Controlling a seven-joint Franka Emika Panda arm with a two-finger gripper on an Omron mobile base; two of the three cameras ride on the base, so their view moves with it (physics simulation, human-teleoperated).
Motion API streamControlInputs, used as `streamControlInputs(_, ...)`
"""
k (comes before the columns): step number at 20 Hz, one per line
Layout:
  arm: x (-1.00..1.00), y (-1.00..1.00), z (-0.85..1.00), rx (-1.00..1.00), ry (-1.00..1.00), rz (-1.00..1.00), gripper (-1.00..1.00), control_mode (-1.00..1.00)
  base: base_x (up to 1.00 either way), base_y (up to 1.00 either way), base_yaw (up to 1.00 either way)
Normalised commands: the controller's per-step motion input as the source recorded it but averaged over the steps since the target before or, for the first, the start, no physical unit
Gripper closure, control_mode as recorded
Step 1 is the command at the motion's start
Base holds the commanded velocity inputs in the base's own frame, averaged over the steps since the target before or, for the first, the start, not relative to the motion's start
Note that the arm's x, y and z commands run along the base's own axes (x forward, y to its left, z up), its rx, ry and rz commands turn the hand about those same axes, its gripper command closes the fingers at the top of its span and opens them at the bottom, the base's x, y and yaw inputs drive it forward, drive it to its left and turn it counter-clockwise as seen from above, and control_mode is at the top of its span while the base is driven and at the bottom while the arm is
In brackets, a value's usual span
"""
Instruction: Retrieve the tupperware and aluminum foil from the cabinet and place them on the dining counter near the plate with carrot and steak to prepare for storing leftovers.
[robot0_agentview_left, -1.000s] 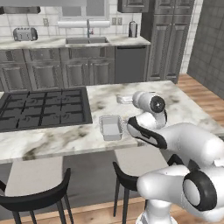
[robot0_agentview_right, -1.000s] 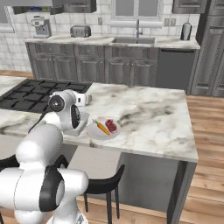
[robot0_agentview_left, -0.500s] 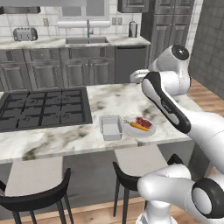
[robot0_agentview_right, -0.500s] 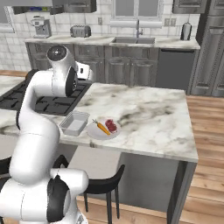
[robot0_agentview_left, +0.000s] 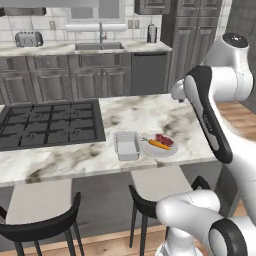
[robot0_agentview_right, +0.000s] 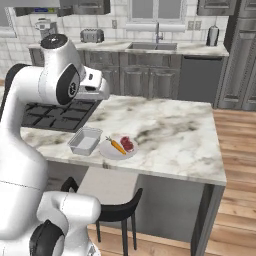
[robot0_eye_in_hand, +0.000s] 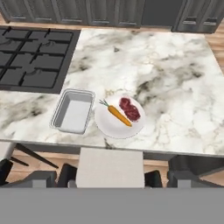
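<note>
The translucent grey tupperware (robot0_agentview_left: 126, 145) (robot0_agentview_right: 85, 141) (robot0_eye_in_hand: 73, 110) rests upright on the marbled dining counter (robot0_agentview_left: 150, 112) (robot0_agentview_right: 175, 130) (robot0_eye_in_hand: 170, 74), just left of the white plate (robot0_agentview_left: 150, 149) (robot0_agentview_right: 111, 151) (robot0_eye_in_hand: 109, 127). On the plate lie the carrot (robot0_agentview_left: 159, 144) (robot0_agentview_right: 118, 146) (robot0_eye_in_hand: 119, 115) and the steak (robot0_agentview_left: 164, 139) (robot0_agentview_right: 127, 144) (robot0_eye_in_hand: 130, 109). My gripper (robot0_agentview_right: 101, 93) (robot0_agentview_left: 176, 91) hangs high above the counter, open and holding nothing, looking down on these things. The aluminum foil is out of view. A dark wall cabinet (robot0_agentview_left: 152, 6) shows above the back counter.
The black cooktop (robot0_agentview_left: 50, 124) (robot0_agentview_right: 55, 112) (robot0_eye_in_hand: 30, 57) lies left of the tupperware. Two stools (robot0_agentview_left: 45, 225) (robot0_agentview_right: 117, 210) stand under the near edge. Behind are the sink counter (robot0_agentview_left: 100, 47) with a toaster (robot0_agentview_left: 28, 38) and grey drawer cabinets. Wood floor (robot0_agentview_right: 235, 165) lies to the right.
The arm has swung up from low over the tupperware and plate to high above the counter. The tupperware stays beside the plate. The jaws stay open.
</note>
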Motion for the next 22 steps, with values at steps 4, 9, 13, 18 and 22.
streamControlInputs(4, -0.94, -0.27, -0.03, 0.0, 0.0, 0.0, -1.0, -1.0, 0.0, 0.0, 0.0)
streamControlInputs(9, -0.07, 0.0, 0.0, 0.0, 0.0, 0.0, -1.0, -1.0, 0.0, 0.0, 0.0)
streamControlInputs(13, 0.0, 0.0, 0.0, 0.0, 0.0, 0.0, -1.0, -1.0, 0.0, 0.0, 0.0)
streamControlInputs(18, 0.0, 0.0, 0.0, 0.0, 0.0, 0.0, -1.0, 1.0, -0.41, -0.12, -0.1)
streamControlInputs(22, 0.0, 0.0, 0.0, 0.0, 0.0, 0.0, -1.0, 1.0, -0.94, -0.8, -0.25)
